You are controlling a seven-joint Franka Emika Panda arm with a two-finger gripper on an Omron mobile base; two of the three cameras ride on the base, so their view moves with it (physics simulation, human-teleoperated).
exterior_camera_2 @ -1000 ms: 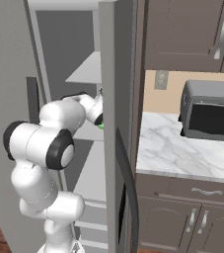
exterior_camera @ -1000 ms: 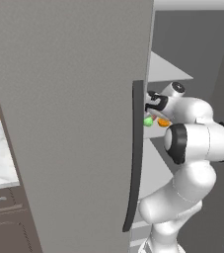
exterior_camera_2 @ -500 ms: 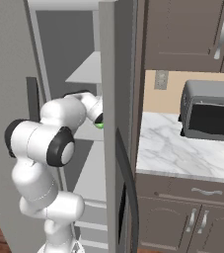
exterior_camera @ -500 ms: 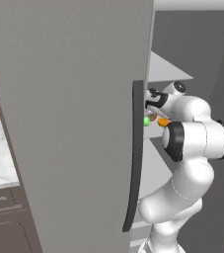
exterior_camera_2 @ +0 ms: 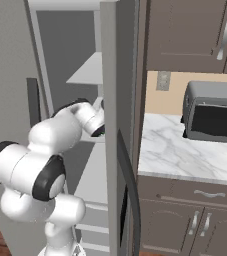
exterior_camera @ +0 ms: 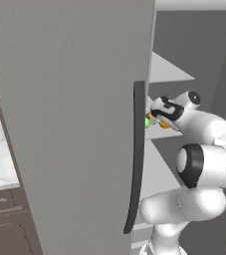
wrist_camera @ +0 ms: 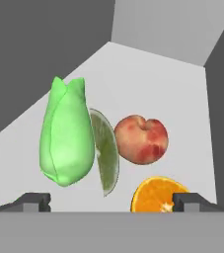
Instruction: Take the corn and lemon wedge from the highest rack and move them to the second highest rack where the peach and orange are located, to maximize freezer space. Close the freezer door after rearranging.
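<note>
Grey steel freezer door (exterior_camera: 69, 124) stands open as the white arm (exterior_camera_2: 55, 137) reaches onto the second rack (wrist_camera: 148, 79), where all four foods now lie together.

Seconds earlier the gripper (wrist_camera: 111, 201) was nearly shut; now its jaws are spread wide and hold nothing, which suggests the last piece has just been let go and only closing the door remains. On the smooth pale rack, the corn (wrist_camera: 66, 138) lies in its waxy green husk, touching the thin, glossy lemon wedge (wrist_camera: 106, 150), which stands on edge. Just beside it sits the round, blushed peach (wrist_camera: 140, 138), and nearer the gripper, the cut orange (wrist_camera: 158, 194) shows its bright flesh.
</note>
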